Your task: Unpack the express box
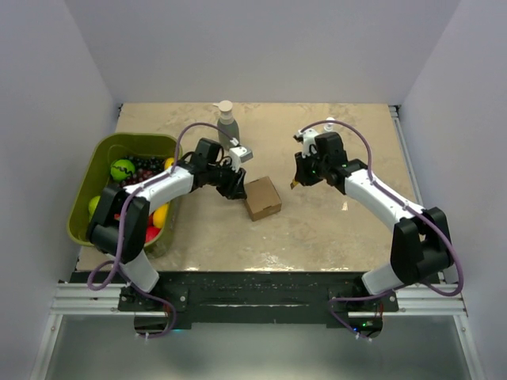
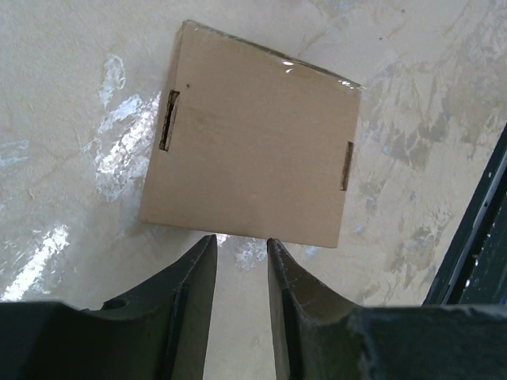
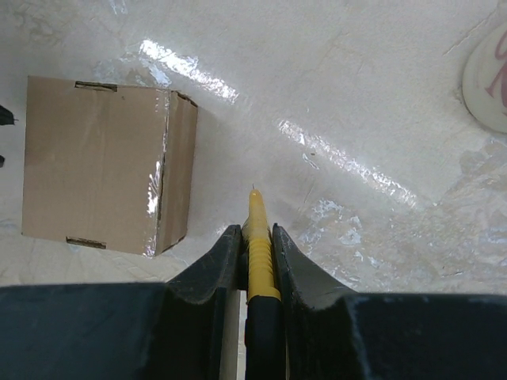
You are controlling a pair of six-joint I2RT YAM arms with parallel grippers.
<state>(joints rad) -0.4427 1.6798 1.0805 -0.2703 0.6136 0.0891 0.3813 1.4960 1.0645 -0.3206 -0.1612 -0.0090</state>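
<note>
The express box [image 1: 262,198] is a small brown cardboard carton, closed and taped, on the table's middle. It fills the top of the left wrist view [image 2: 253,142] and sits at the left of the right wrist view [image 3: 99,162]. My left gripper [image 1: 234,188] is just left of the box, its jaws a little apart and empty [image 2: 242,241], the tips at the box's near edge. My right gripper [image 1: 299,180] is to the right of the box and apart from it. It is shut [image 3: 257,233] on a yellow and black utility knife [image 3: 258,222] that points at the table.
A green plastic bin [image 1: 95,190] with a green ball, fruit and dark grapes stands at the left edge. A soap pump bottle [image 1: 227,125] stands behind the left gripper. A white round object [image 3: 491,79] shows at the right wrist view's top right.
</note>
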